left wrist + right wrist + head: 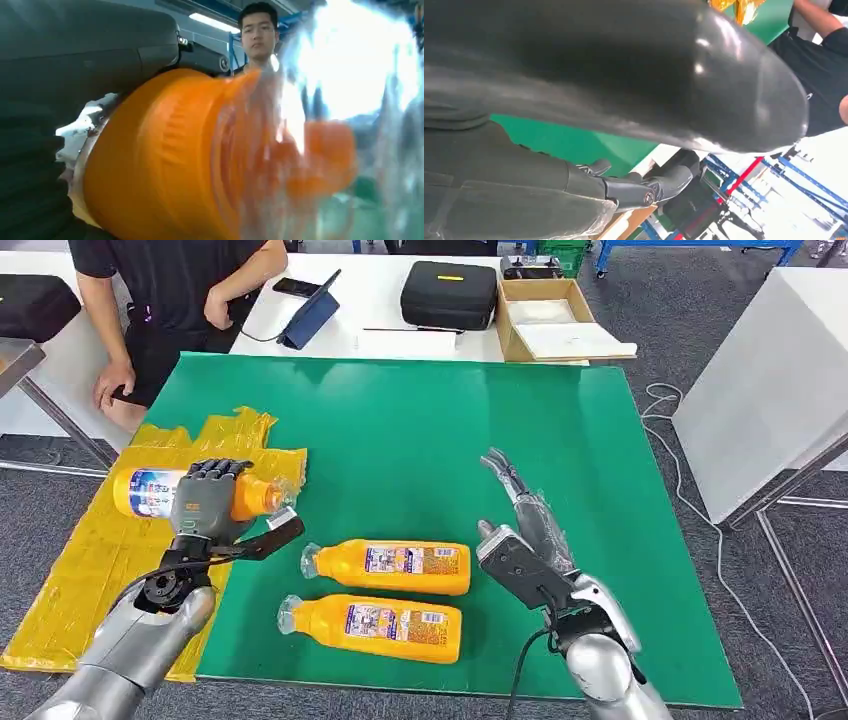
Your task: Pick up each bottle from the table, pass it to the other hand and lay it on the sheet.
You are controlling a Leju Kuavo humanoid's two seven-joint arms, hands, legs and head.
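Over the yellow sheet [90,570] on the robot's left, the held bottle [150,492] sits in the left robot hand [207,502], fingers wrapped round its orange body near the neck. It lies sideways, cap end pointing toward the middle of the worktop [420,430]. The left wrist view gives a close look at that orange shoulder [165,150], so the grip looks solid. It's not touching the sheet but hanging well above.

So roughly: 1 bottle is past the handover, judging by which hand has it, and only needs laying down. Nothing lies on the sheet yet as far as visible.

2 more are waiting on the green mat: the upper bottle [400,566] and the lower bottle [385,628], side by side, both flat with caps toward the sheet. The right robot hand [520,530] is just beside them, fingers spread, holding nothing.

A person [170,290] sits at the far left corner.
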